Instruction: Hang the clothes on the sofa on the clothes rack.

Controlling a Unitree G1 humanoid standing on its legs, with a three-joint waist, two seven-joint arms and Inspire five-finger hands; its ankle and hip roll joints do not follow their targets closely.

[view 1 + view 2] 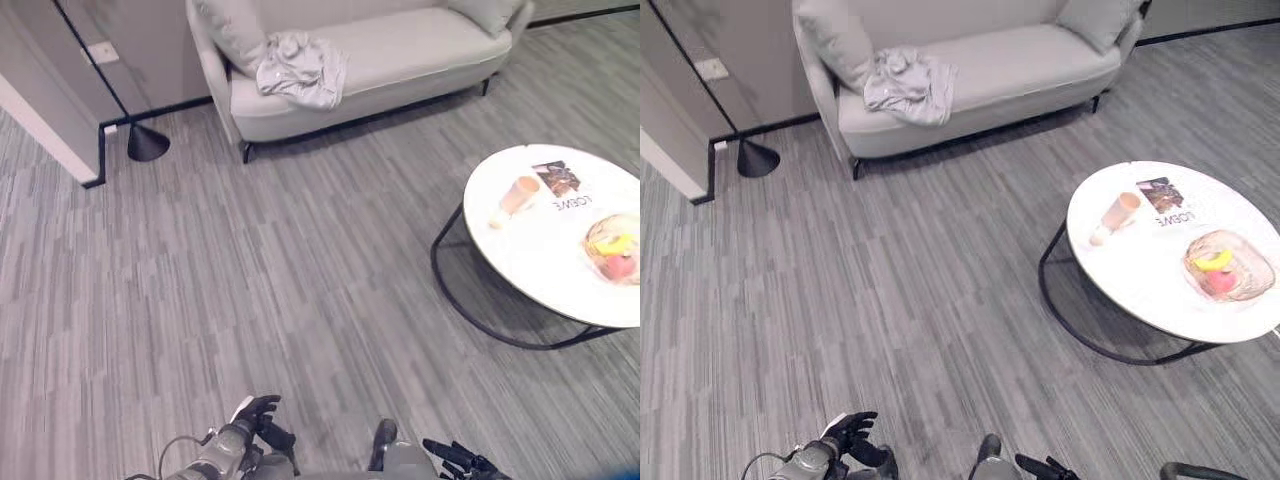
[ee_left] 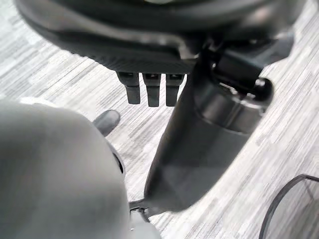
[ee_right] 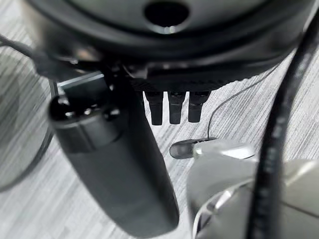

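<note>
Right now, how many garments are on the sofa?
1: a grey garment crumpled at the sofa's left end, against the cushion. The heap may hide more.

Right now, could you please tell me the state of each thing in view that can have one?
clothes: crumpled on the sofa, not yet hung.
left hand: open, empty.
right hand: open, empty.
cup: on the round table; upright or tipped, cannot tell.
bowl: holding fruit.
booklet: closed, lying flat.
</note>
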